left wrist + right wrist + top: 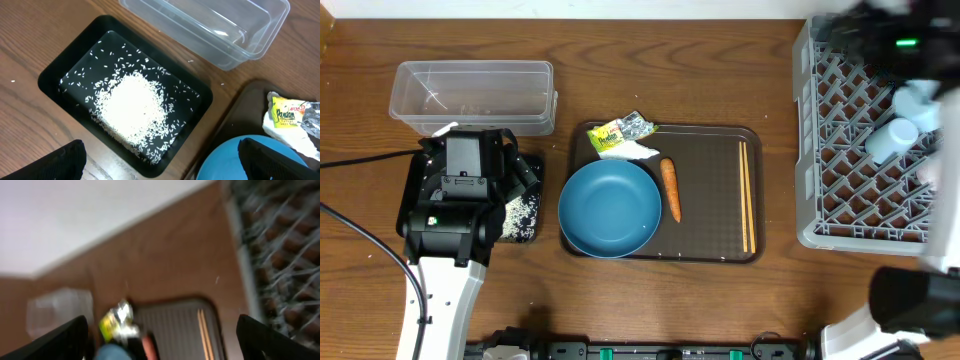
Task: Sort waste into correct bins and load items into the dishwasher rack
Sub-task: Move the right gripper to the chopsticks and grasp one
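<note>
Left end effector [165, 167] spread wide above the rice; right end effector [165, 345] also wide, holding nothing.
The rice heap [132, 107] sits in the black tray [60, 70] on the tabletop [720, 60], loose grains scattered around it, with the clear tub [210, 25] just beside. On the brown tray [710, 150] lie the teal-blue bowl [610, 208], the carrot [670, 188] beside it, the wrapper [623, 129] and tissue [628, 151] touching, and the chopsticks [747, 195]. The grey rack [840, 150] at the right holds a small cup [892, 138] and a light-blue bowl [917, 100], both blurred.
</note>
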### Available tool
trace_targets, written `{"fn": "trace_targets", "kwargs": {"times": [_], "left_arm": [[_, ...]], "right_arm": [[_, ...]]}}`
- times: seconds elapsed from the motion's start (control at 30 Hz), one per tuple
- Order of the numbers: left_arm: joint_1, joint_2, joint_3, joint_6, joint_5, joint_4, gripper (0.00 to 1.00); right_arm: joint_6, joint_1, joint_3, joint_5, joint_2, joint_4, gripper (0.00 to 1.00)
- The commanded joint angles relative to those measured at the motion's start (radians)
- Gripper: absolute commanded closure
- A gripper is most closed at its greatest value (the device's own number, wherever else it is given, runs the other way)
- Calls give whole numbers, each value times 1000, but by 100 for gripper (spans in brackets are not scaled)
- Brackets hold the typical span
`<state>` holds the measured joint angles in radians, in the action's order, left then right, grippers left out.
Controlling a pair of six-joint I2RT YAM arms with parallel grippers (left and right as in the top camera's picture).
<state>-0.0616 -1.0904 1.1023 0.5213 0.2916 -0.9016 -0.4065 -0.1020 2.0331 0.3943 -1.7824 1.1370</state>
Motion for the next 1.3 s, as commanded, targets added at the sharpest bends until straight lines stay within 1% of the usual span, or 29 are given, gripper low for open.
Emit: {"fn": "trace_targets", "kwargs": {"times": [0.0, 0.1, 0.13, 0.23, 0.33, 0.37, 0.43, 0.53, 0.6, 0.67, 0.73, 0.83, 0.97, 1.1, 1.27], "left_arm": [[4, 0, 15, 8, 13, -3, 0], [4, 0, 15, 8, 13, -3, 0], [4, 0, 15, 8, 13, -3, 0], [4, 0, 15, 8, 13, -3, 0], [4, 0, 15, 8, 13, -3, 0], [4, 0, 15, 8, 13, -3, 0], [4, 0, 15, 8, 13, -3, 0], [4, 0, 15, 8, 13, -3, 0], [4, 0, 15, 8, 13, -3, 0], [4, 0, 15, 8, 13, -3, 0], [4, 0, 15, 8, 13, -3, 0], [4, 0, 15, 8, 13, -3, 0], [4, 0, 15, 8, 13, -3, 0], [4, 0, 15, 8, 13, -3, 0], [4, 0, 15, 8, 13, -3, 0]], "right_arm": [[37, 148, -18, -240, -66, 50, 6], [34, 275, -28, -384, -140, 112, 6], [24, 298, -28, -412, -159, 126, 1], [-36, 366, -28, -509, -231, 182, 1], [-53, 405, -28, -506, -290, 233, 1], [-53, 415, -29, -492, -307, 246, 3], [-50, 439, -29, -471, -351, 280, 9], [-47, 462, -33, -472, -397, 318, 20], [-45, 470, -41, -471, -424, 329, 30], [-42, 471, -56, -463, -444, 323, 37], [-34, 470, -80, -456, -452, 311, 40], [-30, 467, -139, -454, -453, 278, 39], [10, 445, -204, -439, -453, 212, 38], [134, 426, -288, -309, -453, 85, 37], [134, 426, -398, -294, -452, -4, 37]]}}
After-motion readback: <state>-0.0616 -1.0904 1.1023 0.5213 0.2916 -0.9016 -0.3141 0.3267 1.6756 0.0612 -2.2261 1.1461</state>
